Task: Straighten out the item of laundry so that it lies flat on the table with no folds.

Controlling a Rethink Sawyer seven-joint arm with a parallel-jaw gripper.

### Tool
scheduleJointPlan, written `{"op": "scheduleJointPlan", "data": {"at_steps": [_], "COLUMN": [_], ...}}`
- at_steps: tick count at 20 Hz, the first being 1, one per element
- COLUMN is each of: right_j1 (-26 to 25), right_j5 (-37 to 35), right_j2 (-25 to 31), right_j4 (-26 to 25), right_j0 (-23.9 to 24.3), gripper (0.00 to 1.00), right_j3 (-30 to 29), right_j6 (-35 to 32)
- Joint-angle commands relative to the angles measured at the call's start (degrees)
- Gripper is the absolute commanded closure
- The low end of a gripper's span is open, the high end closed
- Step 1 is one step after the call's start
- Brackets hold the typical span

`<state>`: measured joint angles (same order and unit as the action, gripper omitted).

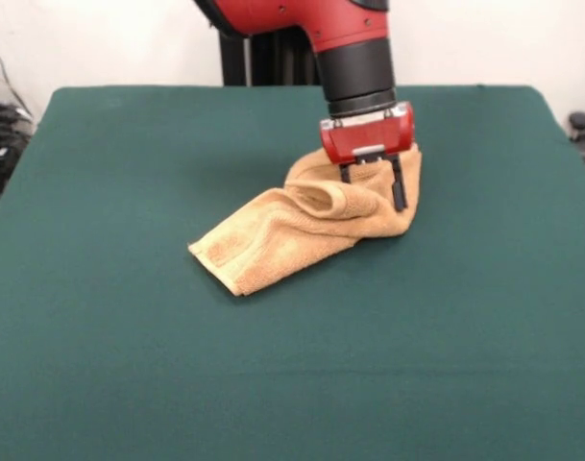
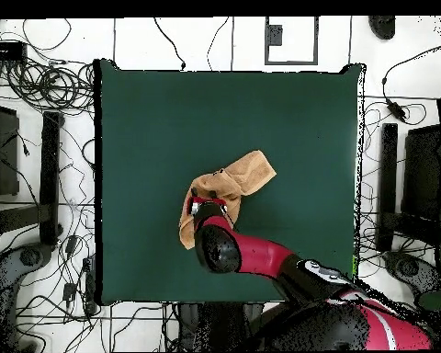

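The item of laundry (image 1: 273, 240), an orange-tan towel, lies crumpled near the middle of the green table (image 1: 129, 173). One end stretches flat toward the front left, and the other end is bunched and raised into a rolled fold. My gripper (image 1: 373, 192) stands over that raised end with its black fingers (image 1: 399, 190) apart, pressed down into the bunched cloth; it is open. In the overhead view the towel (image 2: 247, 175) runs diagonally on the table (image 2: 288, 119), and the gripper (image 2: 204, 207) covers its lower left part.
Green cloth surrounds the towel on every side, out to the table's edges. Cables (image 2: 50, 87) and dark equipment (image 2: 403, 184) lie on the floor beside the table.
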<state>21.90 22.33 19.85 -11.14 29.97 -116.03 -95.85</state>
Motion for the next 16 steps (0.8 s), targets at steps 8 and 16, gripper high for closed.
{"op": "scheduleJointPlan", "data": {"at_steps": [8,16], "right_j1": [-1.1,-4.9], "right_j5": [5.8,9.8], "right_j2": [1.9,6.3], "right_j4": [4.6,1.2], "right_j0": [-5.0,-2.7], "gripper": [0.0,0.0], "right_j3": [-3.5,-1.9], "right_j6": [-17.7,-18.2]}}
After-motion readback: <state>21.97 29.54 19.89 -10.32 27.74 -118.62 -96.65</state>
